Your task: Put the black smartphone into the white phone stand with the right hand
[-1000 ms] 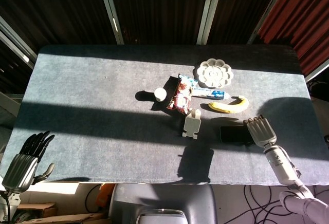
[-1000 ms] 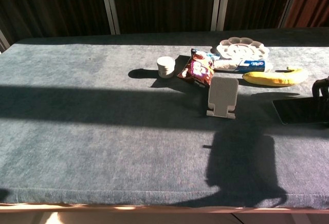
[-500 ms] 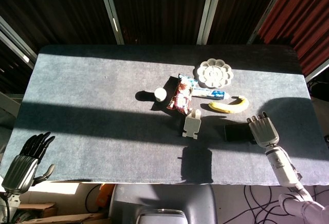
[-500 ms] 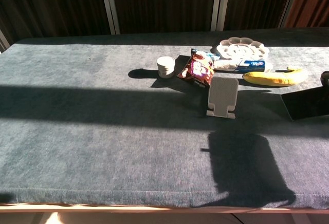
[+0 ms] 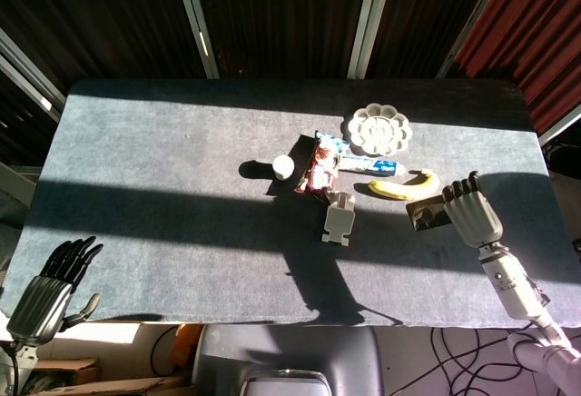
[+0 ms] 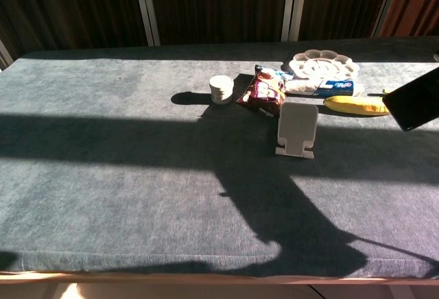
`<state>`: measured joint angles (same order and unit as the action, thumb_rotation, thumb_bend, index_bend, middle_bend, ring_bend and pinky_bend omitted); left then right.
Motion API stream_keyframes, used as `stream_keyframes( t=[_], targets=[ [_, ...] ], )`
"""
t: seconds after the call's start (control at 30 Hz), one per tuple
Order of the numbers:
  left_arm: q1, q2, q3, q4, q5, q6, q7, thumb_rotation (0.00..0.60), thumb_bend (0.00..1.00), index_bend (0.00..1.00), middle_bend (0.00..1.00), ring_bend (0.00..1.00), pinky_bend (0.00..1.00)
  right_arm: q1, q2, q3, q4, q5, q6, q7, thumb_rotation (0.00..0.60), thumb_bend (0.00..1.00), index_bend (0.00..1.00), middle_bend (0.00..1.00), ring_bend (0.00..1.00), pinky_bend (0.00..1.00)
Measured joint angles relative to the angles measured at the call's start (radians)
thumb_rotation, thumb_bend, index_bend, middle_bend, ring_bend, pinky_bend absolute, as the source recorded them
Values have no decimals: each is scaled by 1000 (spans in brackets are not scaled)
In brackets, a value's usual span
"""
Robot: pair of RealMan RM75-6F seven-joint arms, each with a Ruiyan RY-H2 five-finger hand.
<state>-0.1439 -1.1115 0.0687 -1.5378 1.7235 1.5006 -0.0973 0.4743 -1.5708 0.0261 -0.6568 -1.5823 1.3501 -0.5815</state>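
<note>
The black smartphone [image 5: 427,213] [image 6: 414,105] hangs tilted above the table, gripped by my right hand [image 5: 474,212] at its right end. In the chest view only the phone shows at the right edge; the hand itself is out of frame. The white phone stand [image 5: 338,219] [image 6: 296,129] sits upright near the table's middle, to the left of the phone, with nothing in it. My left hand [image 5: 56,282] hangs off the table's front left corner, fingers apart and holding nothing.
A banana [image 5: 404,187] [image 6: 355,104] lies just behind the phone. Behind the stand are a snack bag [image 5: 319,170] [image 6: 263,92], a small white cup [image 5: 284,167] [image 6: 221,89], a blue-and-white tube [image 6: 328,86] and a white flower-shaped palette [image 5: 378,129] [image 6: 321,62].
My right hand has lifted the phone off the table and tilted it, carrying it upward and slightly back. The shadow on the cloth has spread leftward. The left hand has barely shifted.
</note>
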Motion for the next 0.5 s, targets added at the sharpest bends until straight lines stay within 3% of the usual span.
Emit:
stream_keyframes(
  t=[0.33,0.5],
  targets=[
    [-4,-3,-5,-5,-15,-10,7,600,377,0,0,0,71,142,145,-66,-34,-277,211,-63,600,256,973,693,480,365],
    [-5,-2,-6,-4,-19,-12,4,600,376,0,0,0,72,240,202,-82,-99,-352,197,-104,600,238,973,693,481,358]
  ],
)
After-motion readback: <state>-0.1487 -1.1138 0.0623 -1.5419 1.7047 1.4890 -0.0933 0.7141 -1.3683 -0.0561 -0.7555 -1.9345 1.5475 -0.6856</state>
